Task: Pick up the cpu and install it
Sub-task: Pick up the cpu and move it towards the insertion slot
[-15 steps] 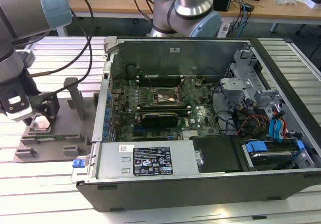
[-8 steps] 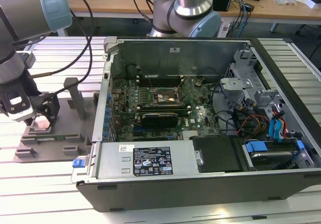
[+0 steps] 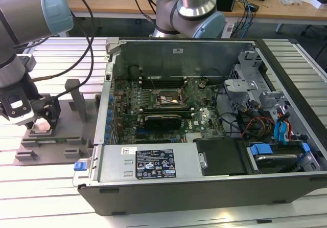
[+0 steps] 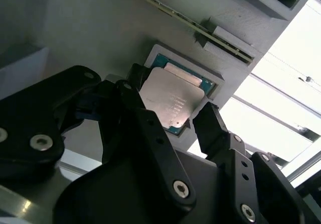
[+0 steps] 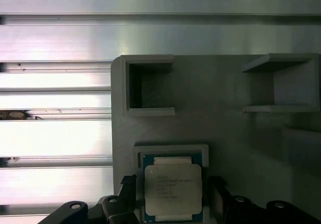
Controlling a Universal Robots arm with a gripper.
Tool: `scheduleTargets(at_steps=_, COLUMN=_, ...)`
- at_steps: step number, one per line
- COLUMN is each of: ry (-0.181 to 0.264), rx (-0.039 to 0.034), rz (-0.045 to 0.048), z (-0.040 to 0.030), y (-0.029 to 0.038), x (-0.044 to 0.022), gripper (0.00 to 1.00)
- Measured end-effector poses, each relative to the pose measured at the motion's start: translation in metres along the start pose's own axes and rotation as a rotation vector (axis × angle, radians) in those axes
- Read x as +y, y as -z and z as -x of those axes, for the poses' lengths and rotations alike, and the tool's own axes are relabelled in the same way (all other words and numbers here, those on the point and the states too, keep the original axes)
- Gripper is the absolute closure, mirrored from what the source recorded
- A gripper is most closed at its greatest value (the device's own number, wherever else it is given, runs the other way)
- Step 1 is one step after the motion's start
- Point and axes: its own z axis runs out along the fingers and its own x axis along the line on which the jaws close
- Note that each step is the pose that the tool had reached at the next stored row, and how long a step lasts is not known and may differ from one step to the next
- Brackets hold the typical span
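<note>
Gripper (image 4: 169, 94) spread apart, nothing grasped; cpu (image 4: 174, 99) straddled in fixture (image 3: 61, 141) pocket, exterior view's left. Fingers (image 4: 208, 123) to be centred on opposite edges, closed evenly, chip kept level.

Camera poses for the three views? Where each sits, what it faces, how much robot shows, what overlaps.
Exterior view: off the arm, looking down on the open computer case; arm and gripper over the grey fixture at the exterior view's left.
Second wrist view: on the wrist, looking obliquely past the black fingers at the cpu.
First wrist view: on the wrist, facing straight down onto fixture and slatted table; fingers flank the cpu.
Shared: both wrist views show the cpu in its fixture recess.
</note>
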Motion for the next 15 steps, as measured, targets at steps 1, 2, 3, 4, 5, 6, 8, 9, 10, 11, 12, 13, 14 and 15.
scheduleTargets(at_steps=1, ry=0.000, rx=-0.0001, rz=0.0000, z=0.0000, y=-0.0001, x=0.0000, gripper=0.32)
scheduleTargets(at_steps=2, ry=0.000, rx=-0.0001, rz=0.0000, z=0.0000, y=-0.0001, x=0.0000, gripper=0.32)
scheduleTargets(at_steps=3, ry=0.000, rx=0.0000, rz=0.0000, z=0.0000, y=-0.0002, x=0.0000, gripper=0.32)
scheduleTargets(at_steps=4, ry=0.000, rx=0.0000, rz=0.0000, z=0.0000, y=-0.0002, x=0.0000, gripper=0.32)
scheduleTargets(at_steps=5, ry=0.000, rx=-0.0001, rz=0.0000, z=0.0000, y=-0.0002, x=0.0000, gripper=0.40)
scheduleTargets(at_steps=6, ry=0.000, rx=0.0000, rz=0.0000, z=0.0000, y=-0.0002, x=0.0000, gripper=0.40)
scheduleTargets(at_steps=8, ry=0.000, rx=0.0000, rz=0.0000, z=0.0000, y=-0.0004, x=0.0000, gripper=0.45)
scheduleTargets(at_steps=9, ry=0.000, rx=0.0000, rz=0.0000, z=0.0000, y=-0.0004, x=0.0000, gripper=0.45)
scheduleTargets(at_steps=10, ry=0.000, rx=0.0000, rz=-0.0001, z=0.0000, y=-0.0005, x=0.0000, gripper=0.45)
scheduleTargets(at_steps=11, ry=0.000, rx=0.0000, rz=0.0000, z=0.0000, y=-0.0005, x=0.0000, gripper=0.45)
scheduleTargets(at_steps=12, ry=0.000, rx=0.0000, rz=0.0000, z=0.0000, y=-0.0006, x=0.0000, gripper=0.45)
scheduleTargets(at_steps=13, ry=0.000, rx=0.0000, rz=0.0000, z=0.0000, y=-0.0006, x=0.0000, gripper=0.45)
scheduleTargets(at_steps=14, ry=0.000, rx=0.0000, rz=0.0000, z=0.0000, y=-0.0006, x=0.0000, gripper=0.45)
scheduleTargets(at_steps=15, ry=0.000, rx=0.0000, rz=-0.0001, z=0.0000, y=-0.0007, x=0.0000, gripper=0.45)
